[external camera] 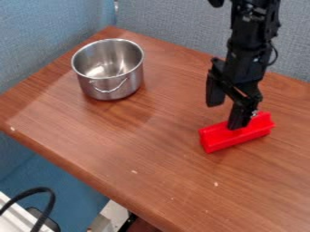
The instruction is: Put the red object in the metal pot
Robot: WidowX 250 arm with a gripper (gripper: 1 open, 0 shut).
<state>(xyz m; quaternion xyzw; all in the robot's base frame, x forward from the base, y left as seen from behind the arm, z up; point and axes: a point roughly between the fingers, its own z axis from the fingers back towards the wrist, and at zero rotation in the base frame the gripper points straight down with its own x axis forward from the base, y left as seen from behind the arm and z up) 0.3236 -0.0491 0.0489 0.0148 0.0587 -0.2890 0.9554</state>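
Note:
The red object (235, 135), a bright red elongated block, lies flat on the wooden table (133, 136) at the right side. My gripper (227, 109) hangs just above its middle with the black fingers apart, open and holding nothing; one finger (241, 115) reaches down close to the block's top. The metal pot (108, 69), shiny and round with a thin wire handle on its near side, stands empty at the table's back left, well apart from the block and the gripper.
The table's front edge runs diagonally from left to lower right. A blue wall (54, 23) stands behind the pot. A black cable arches over a white object at the lower left. Bare wood separates pot and block.

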